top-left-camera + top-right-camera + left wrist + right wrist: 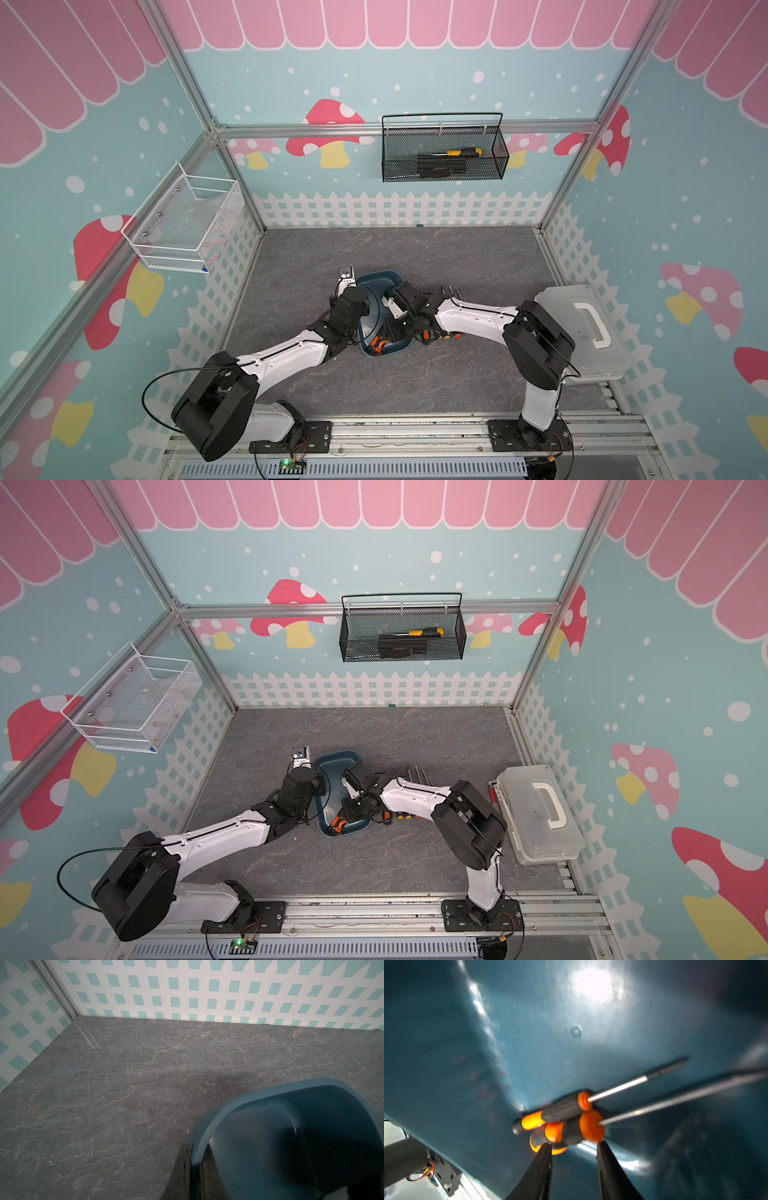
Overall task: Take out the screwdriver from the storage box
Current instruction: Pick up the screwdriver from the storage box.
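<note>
Right wrist: right pincer (pixel 574 1145) part-open, tips at screwdriver (pixel 571 1131) handle; left pincer (pixel 197 1148) clamped on storage box (pixel 228 1109) rim.

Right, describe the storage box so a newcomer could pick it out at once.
Look at the middle of the grey marbled tabletop. There sits the storage box, a shallow lidless tub holding orange-handled screwdrivers. It is solid dark teal plastic, unlike the black mesh basket on the back wall and the translucent white case.

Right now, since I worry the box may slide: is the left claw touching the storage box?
Touching. The left wrist view shows the left claw shut on the storage box rim, one finger outside the wall, one inside.
</note>
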